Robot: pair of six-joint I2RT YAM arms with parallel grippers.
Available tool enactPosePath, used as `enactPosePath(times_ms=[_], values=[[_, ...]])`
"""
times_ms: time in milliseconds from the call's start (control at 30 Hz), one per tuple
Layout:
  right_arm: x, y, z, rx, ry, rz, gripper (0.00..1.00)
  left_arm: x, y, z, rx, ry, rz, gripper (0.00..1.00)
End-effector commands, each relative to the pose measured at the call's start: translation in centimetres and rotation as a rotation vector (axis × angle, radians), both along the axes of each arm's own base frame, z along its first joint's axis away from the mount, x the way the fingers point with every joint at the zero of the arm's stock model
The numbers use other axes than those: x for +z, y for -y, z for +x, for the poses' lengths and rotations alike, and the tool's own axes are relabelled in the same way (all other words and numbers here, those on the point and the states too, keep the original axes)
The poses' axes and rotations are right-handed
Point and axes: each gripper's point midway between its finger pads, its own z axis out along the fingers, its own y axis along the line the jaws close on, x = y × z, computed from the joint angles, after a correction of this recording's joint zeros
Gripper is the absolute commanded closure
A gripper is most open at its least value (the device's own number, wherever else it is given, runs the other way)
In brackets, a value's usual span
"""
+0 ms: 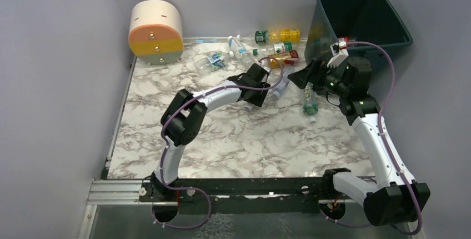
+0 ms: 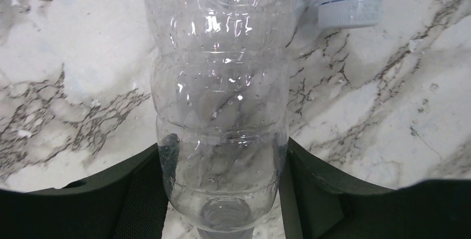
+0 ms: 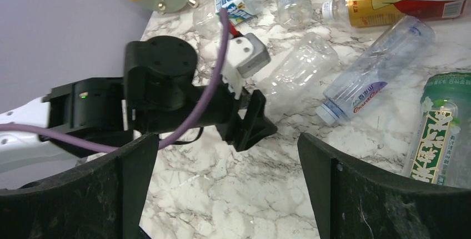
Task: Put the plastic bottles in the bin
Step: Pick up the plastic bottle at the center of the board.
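Left pincer (image 2: 222, 194) clamped across the neck end of a clear ribbed unlabelled plastic bottle (image 2: 219, 100)
Its jaws touch both flanks of the bottle, which lies on the white marbled counter (image 2: 389, 111) with its long axis running straight away from the grip; the dark teal square plastic bin (image 1: 361, 16) stands at the far right corner, beyond the right pincer (image 1: 307, 75), which hangs wide open and empty, nearer the bin than the left one

The clear bottle (image 2: 222, 100) is showing glossy see-thru plastic; the tabletop (image 2: 389, 111) is looking smooth w/ marble print. The left gripper fingers (image 2: 327, 194) are looking matt black plastic, the bin (image 1: 355, 11) is showing dark, shiny plastic.
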Motion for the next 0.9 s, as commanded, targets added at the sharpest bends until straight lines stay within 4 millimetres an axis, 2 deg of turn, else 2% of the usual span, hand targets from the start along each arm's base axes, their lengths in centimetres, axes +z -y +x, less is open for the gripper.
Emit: enactPosePath(times_ms=[0,233,267,533,667,867], values=[[-0.2,0.3,0.4,-0.017,0.007,-0.020,0.01,6.3,-0.5,-0.2,0.011,0.099,-0.081,0.41],[-0.4,-1.0,-0.1,0.046,-0.015,0.053,0.01,11.7,-1.3,-4.6,-0.070,0.109,-0.237,0.41],[-0.3,-1.4,-0.3,0.066,-0.015,0.071,0.01,13.6,-1.4,-5.3,-0.089,0.124,-0.282,0.41],[0.1,-4.5,-2.5,0.268,-0.029,0.269,0.01,20.9,-2.4,-11.8,-0.241,0.137,-0.585,0.40],[0.8,-5.2,-2.6,0.329,0.005,0.338,0.01,22.7,-2.6,-14.2,-0.294,0.133,-0.675,0.40],[3.3,-7.3,-2.5,0.384,0.089,0.309,0.01,23.0,-1.6,-16.8,-0.357,0.038,-0.822,0.40]])
